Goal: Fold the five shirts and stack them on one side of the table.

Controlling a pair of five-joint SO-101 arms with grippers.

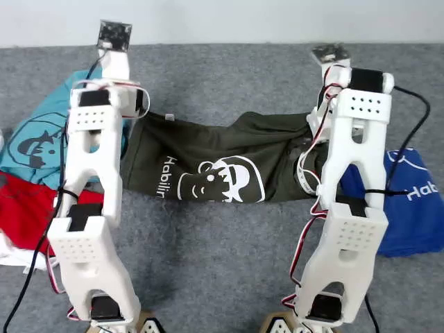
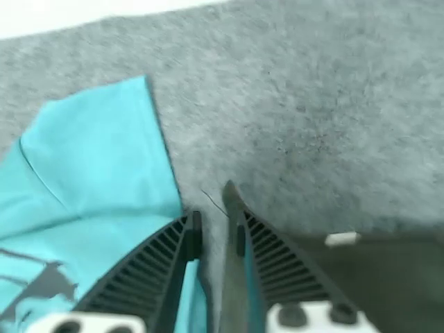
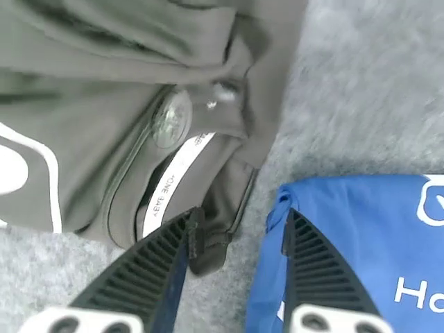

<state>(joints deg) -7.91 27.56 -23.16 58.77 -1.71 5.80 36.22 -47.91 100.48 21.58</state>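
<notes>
The grey table (image 1: pixel 229 76) is bare along its far edge and at the near middle, with the dark green shirt (image 1: pixel 208 149) stretched across its centre. The blue shirt (image 1: pixel 409 215) lies at the right side, the teal shirt (image 1: pixel 41 132) and red shirt (image 1: pixel 24 205) at the left. The left gripper (image 2: pixel 215 232) hovers near the green shirt's corner beside the teal hem; the right gripper (image 3: pixel 239 232) hangs with its fingers spread wide over the gap between collar and blue shirt.
</notes>
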